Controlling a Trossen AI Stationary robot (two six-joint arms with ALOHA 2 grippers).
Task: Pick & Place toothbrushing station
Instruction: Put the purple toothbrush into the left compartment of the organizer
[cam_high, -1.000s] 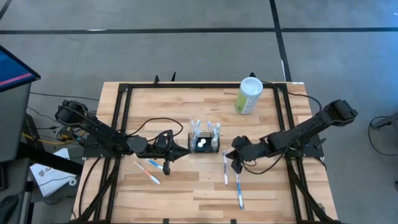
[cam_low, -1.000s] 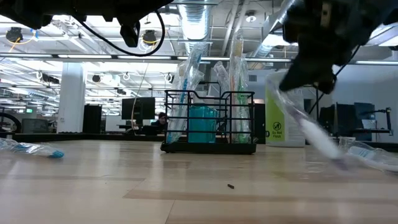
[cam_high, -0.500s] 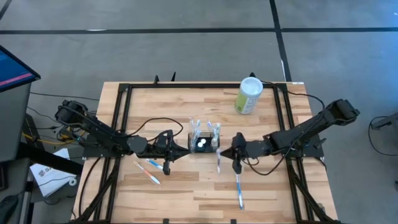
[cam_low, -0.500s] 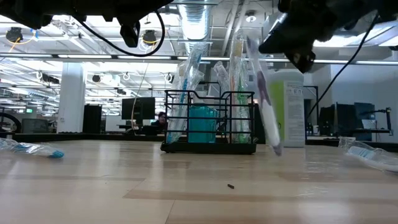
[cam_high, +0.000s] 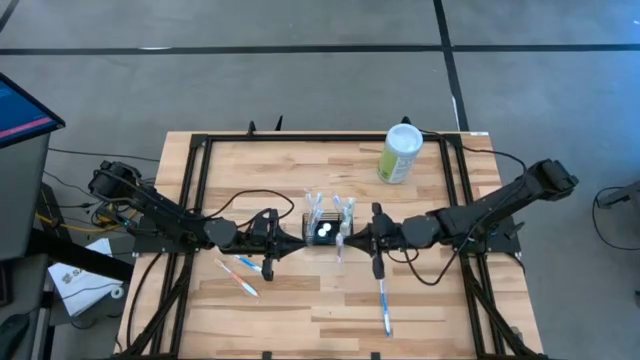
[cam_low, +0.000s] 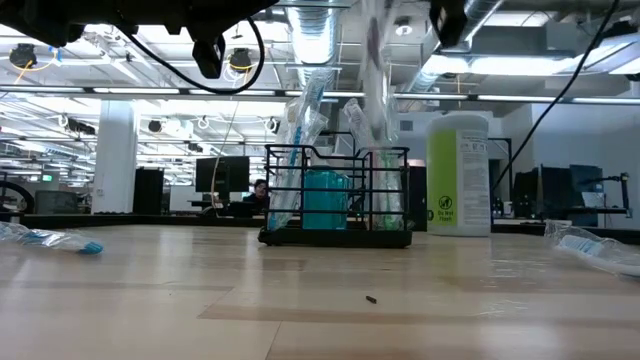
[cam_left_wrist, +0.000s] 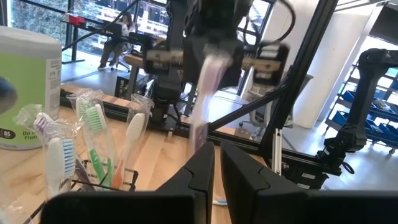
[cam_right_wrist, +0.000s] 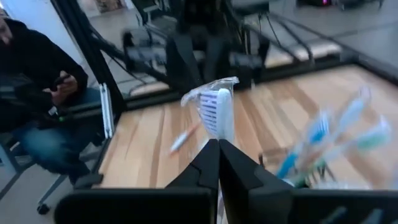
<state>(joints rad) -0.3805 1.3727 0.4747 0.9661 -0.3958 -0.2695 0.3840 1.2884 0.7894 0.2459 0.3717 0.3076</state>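
Observation:
The black wire-mesh caddy (cam_high: 326, 229) stands on its base at the table's middle, with several wrapped toothbrushes upright in it; it also shows in the low view (cam_low: 336, 197). My right gripper (cam_high: 357, 239) is just right of the caddy, shut on a wrapped toothbrush (cam_right_wrist: 217, 109), which shows blurred above the caddy's right end (cam_low: 376, 75). My left gripper (cam_high: 292, 243) hovers shut and empty just left of the caddy (cam_left_wrist: 93, 155). My right gripper pinches the wrapped toothbrush between its two fingers, on the handle just below the bristle head (cam_right_wrist: 219, 138). The fingers come level from the table's right side. The brush stands roughly upright, lifted clear of the table, over the caddy's right end.
A pale-green canister (cam_high: 401, 152) with a white lid stands at the far right. Two wrapped toothbrushes (cam_high: 240, 272) lie left of centre, and another (cam_high: 383, 298) lies right of centre near the front. Black rails (cam_high: 190, 190) frame the table.
My right gripper has lifted a wrapped toothbrush off the table and carried it toward the table's left, up to the caddy. The brush has swung from slanting on the table to roughly upright, clear of the table.

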